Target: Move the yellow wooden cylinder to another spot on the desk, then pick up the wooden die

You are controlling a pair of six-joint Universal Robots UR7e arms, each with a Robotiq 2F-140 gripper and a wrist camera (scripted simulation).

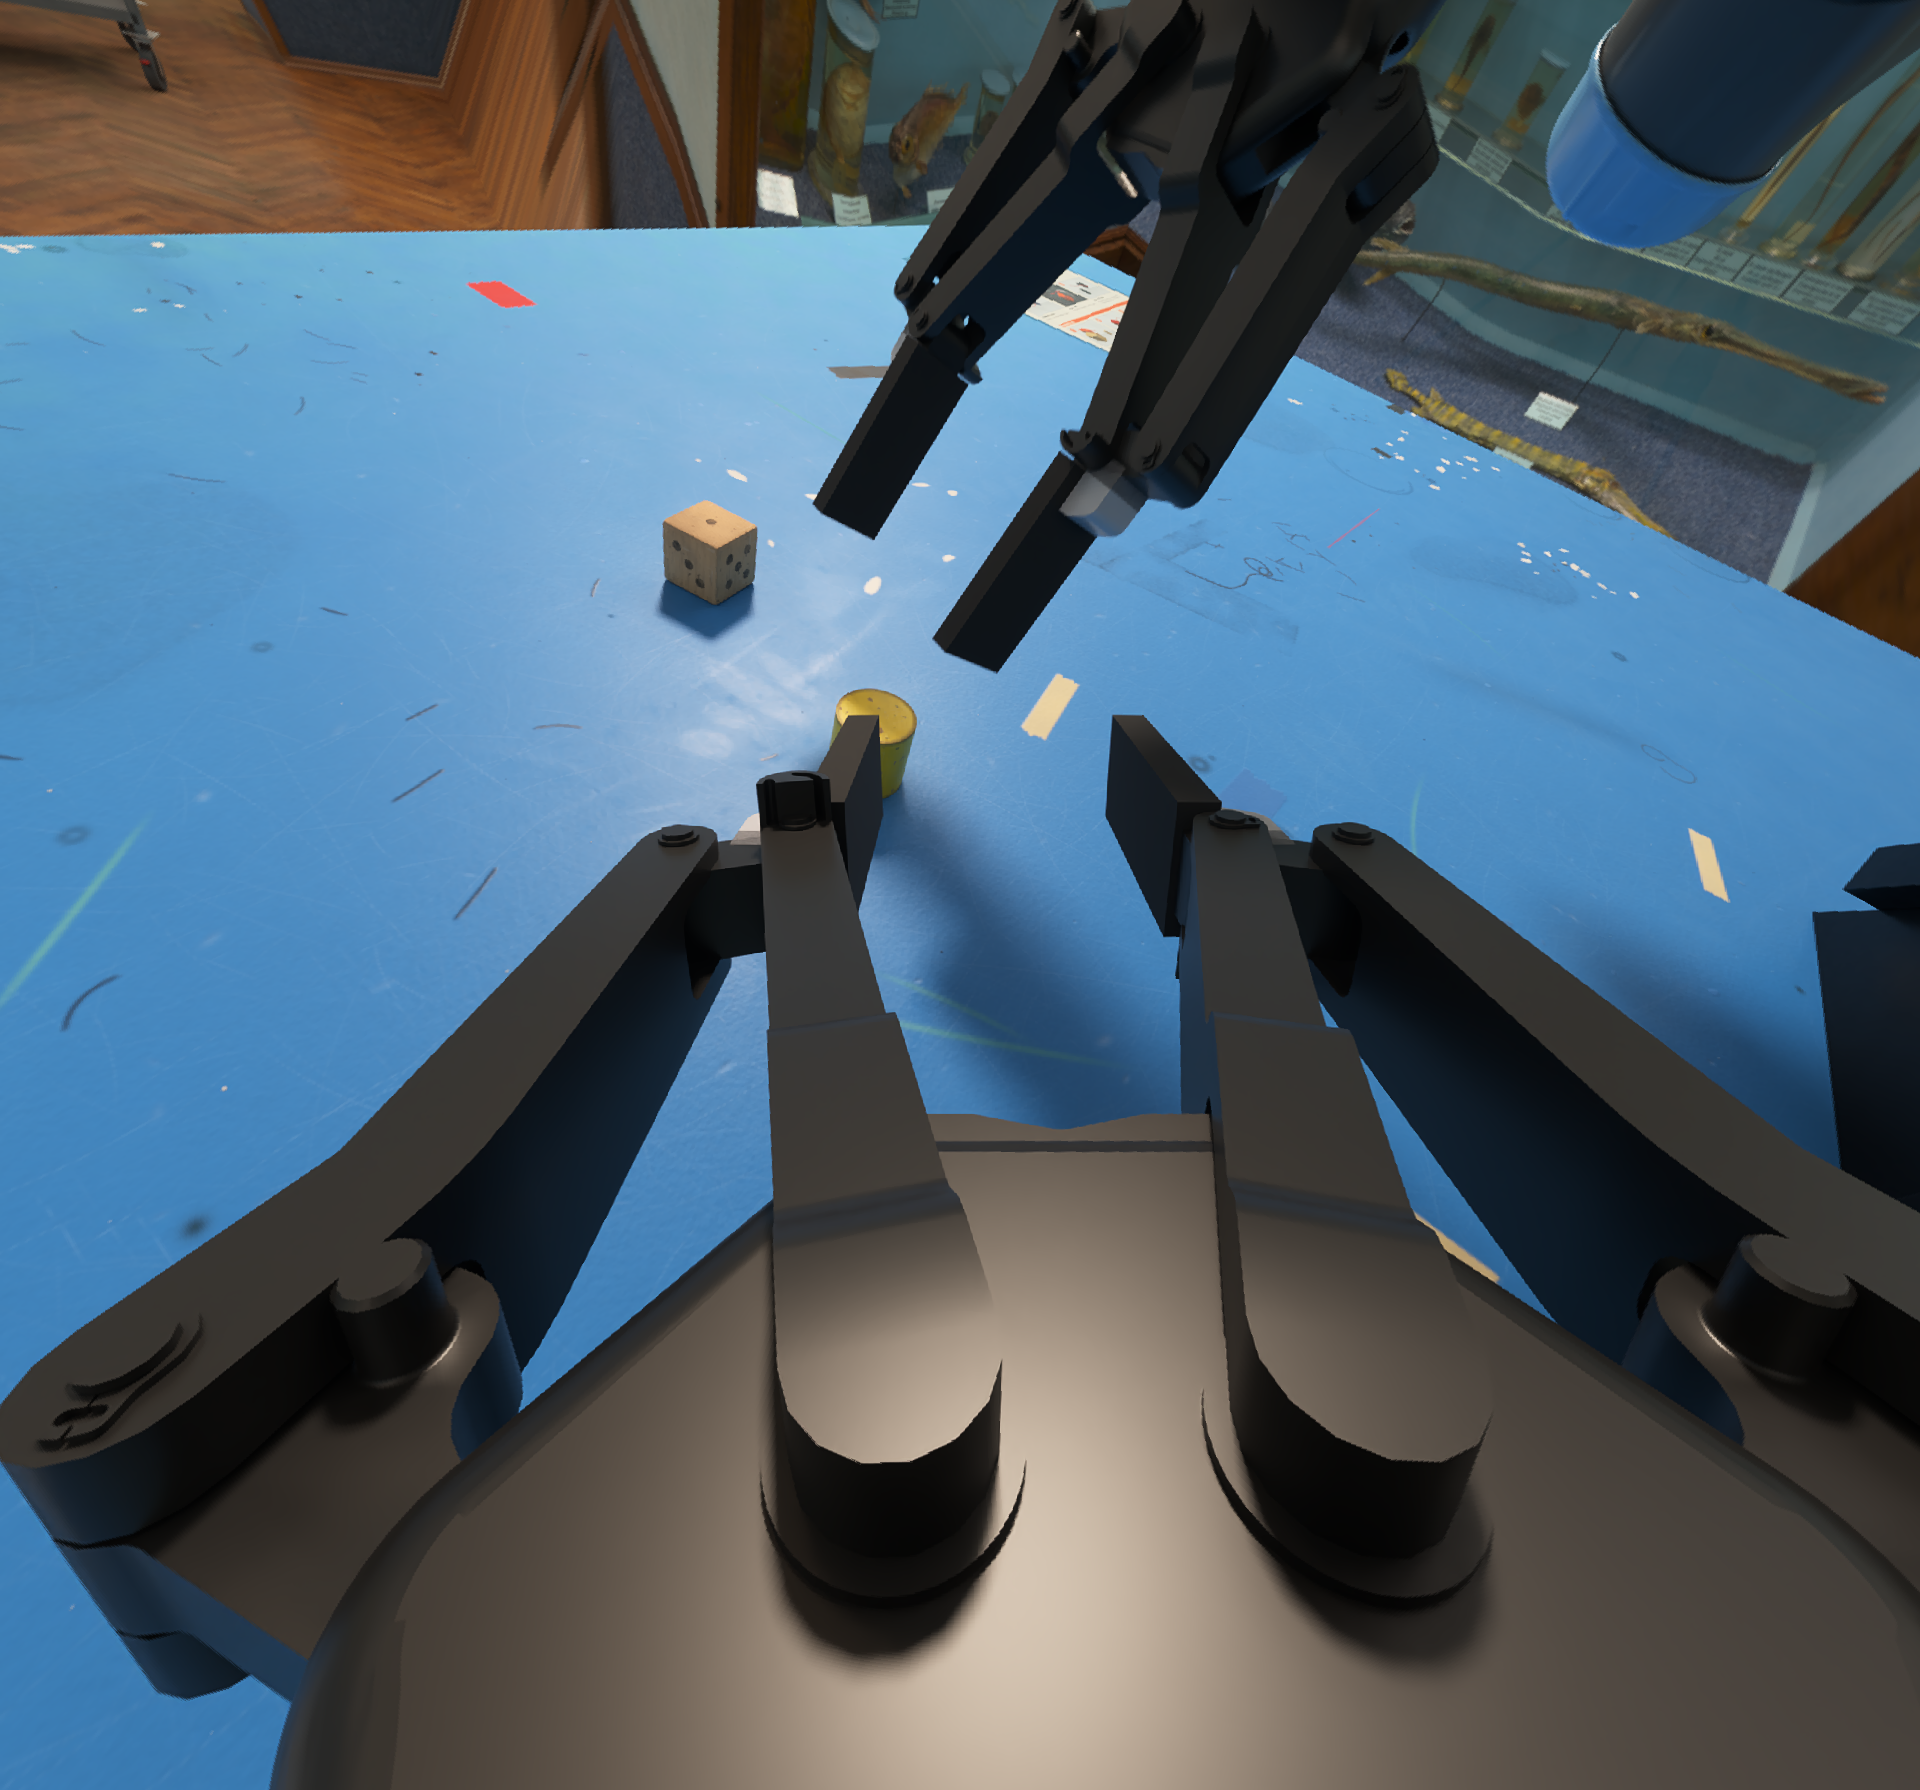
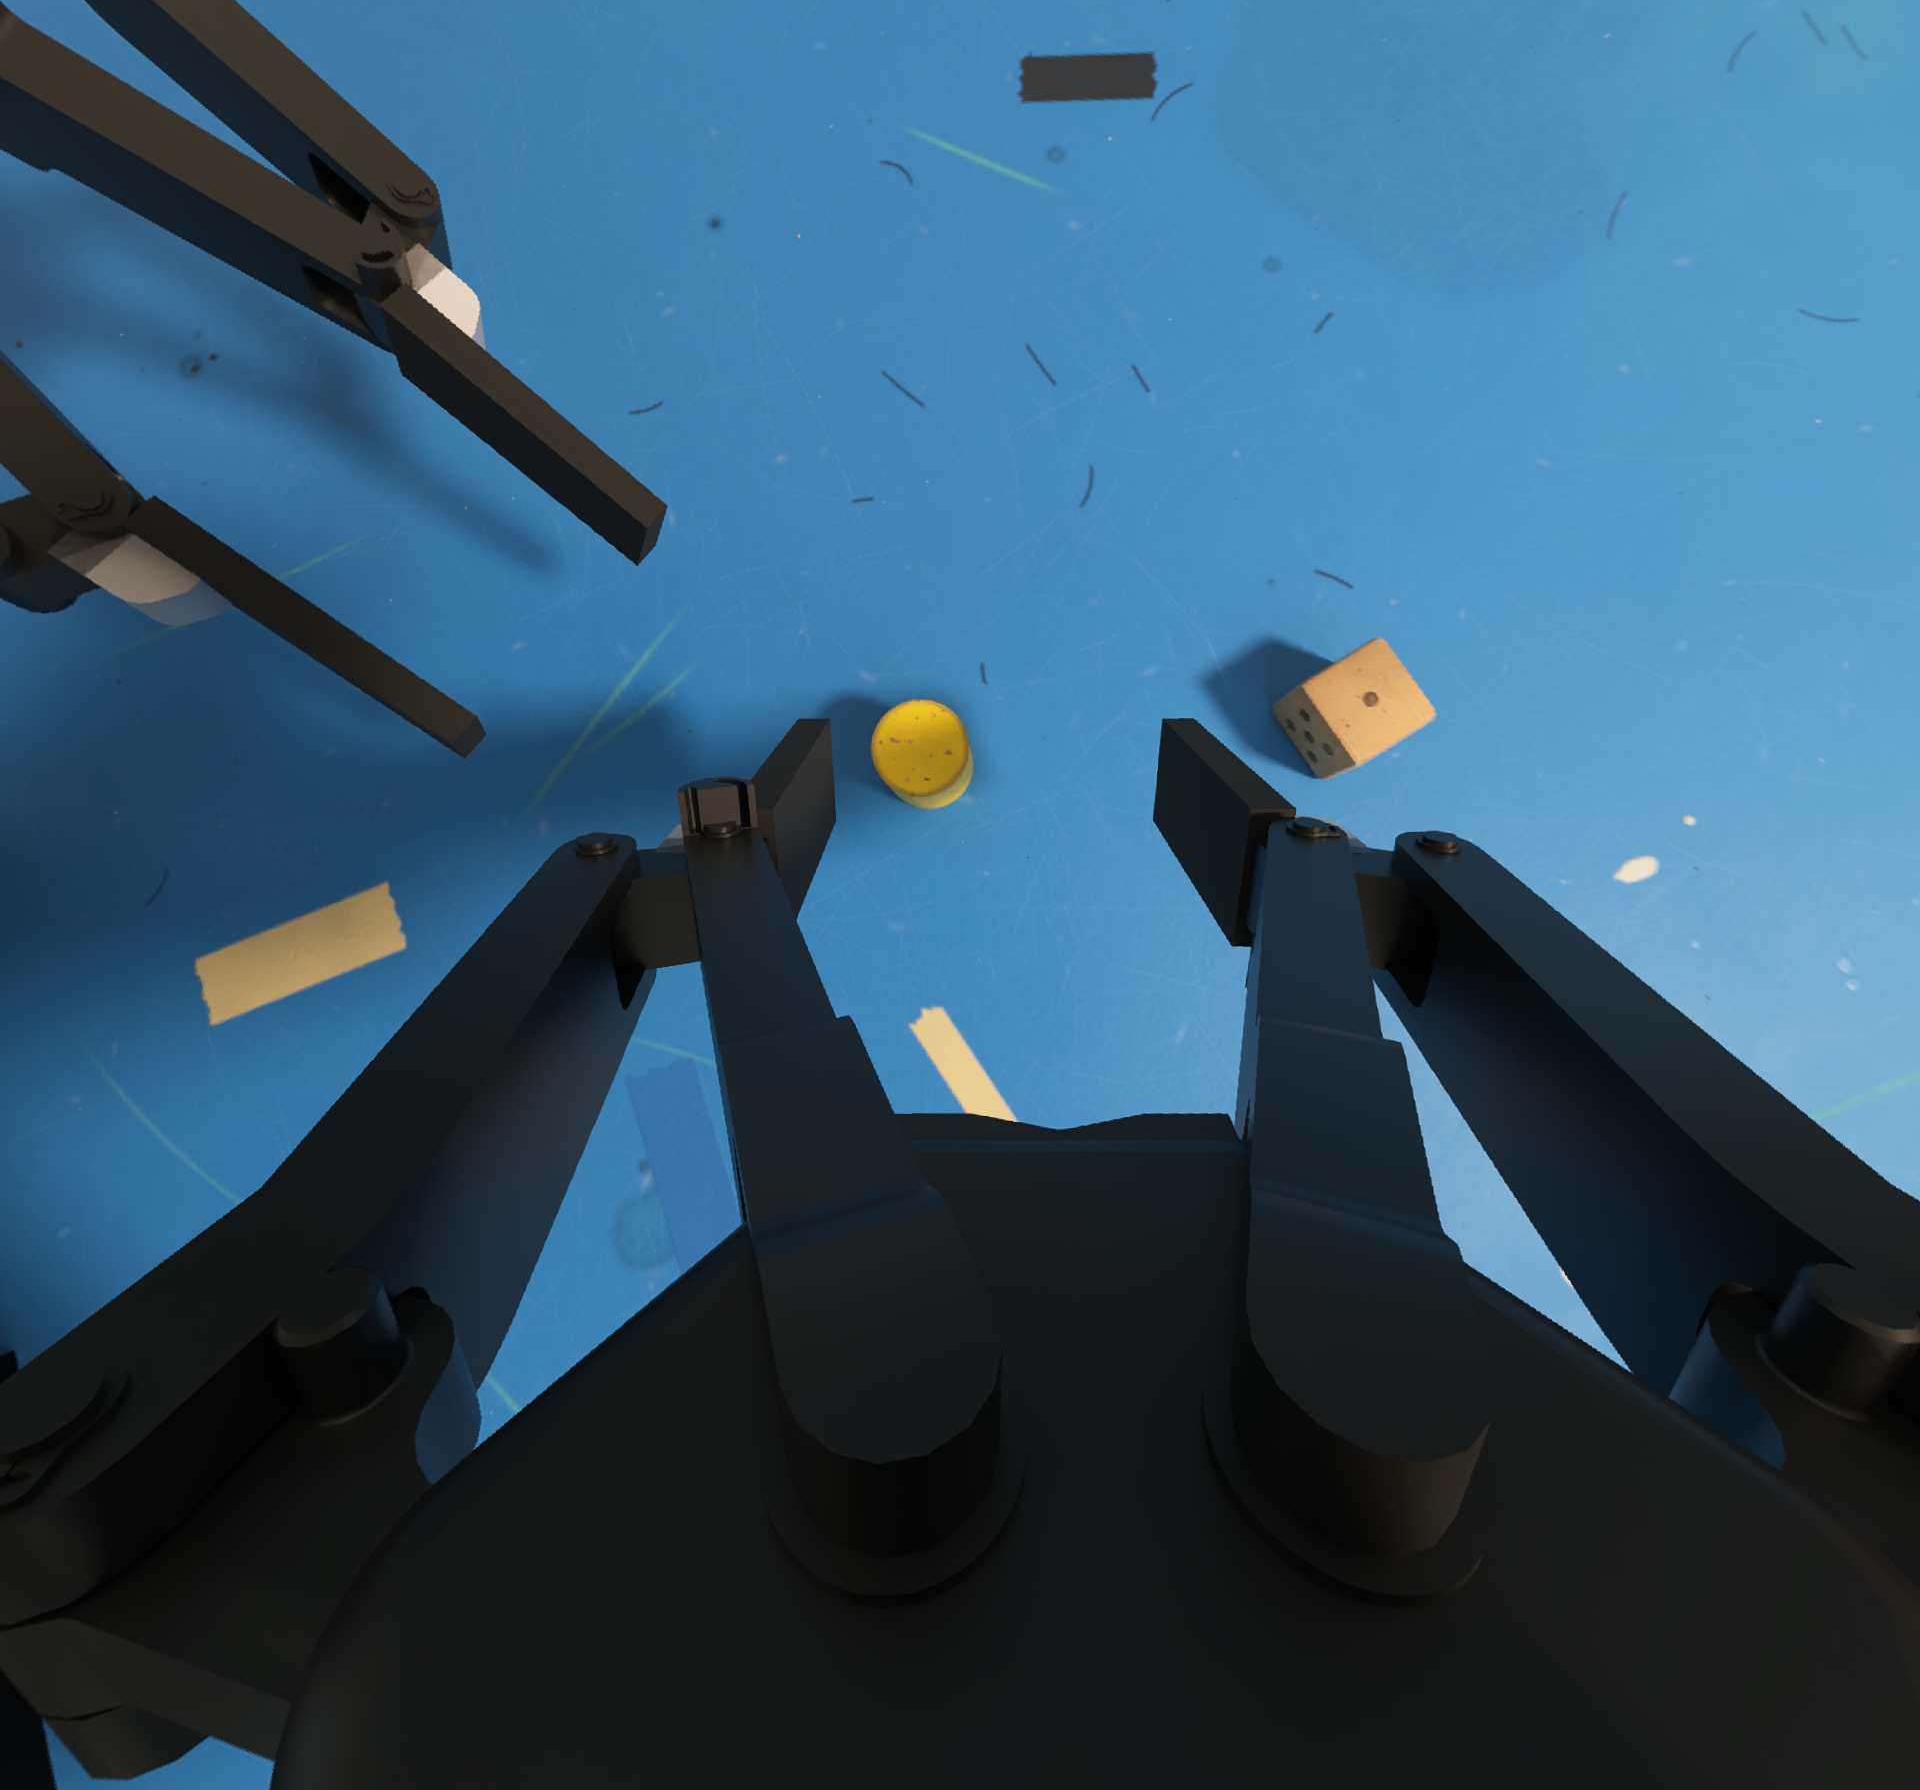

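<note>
The yellow wooden cylinder [image 1: 881, 734] stands upright on the blue desk [image 1: 312, 805], partly hidden behind my left gripper's left fingertip. The wooden die [image 1: 710, 551] sits on the desk farther back and to the left. My left gripper [image 1: 992, 753] is open and empty, low over the desk. My right gripper [image 1: 914, 587] hangs open above the desk just beyond the cylinder. In the right wrist view the cylinder [image 2: 921, 751] lies below, between the open fingers of my right gripper [image 2: 997, 753] near the left one. The die [image 2: 1354, 706] lies to the right, outside the right fingertip. The left gripper [image 2: 566, 639] shows open at the left.
Tan tape strips [image 1: 1049, 706] [image 2: 299, 951] and a dark tape piece [image 2: 1088, 76] lie flat on the desk. A red patch [image 1: 501, 293] and a printed sheet [image 1: 1081, 306] lie near the far edge. The desk's right edge [image 1: 1558, 483] drops off toward display cases.
</note>
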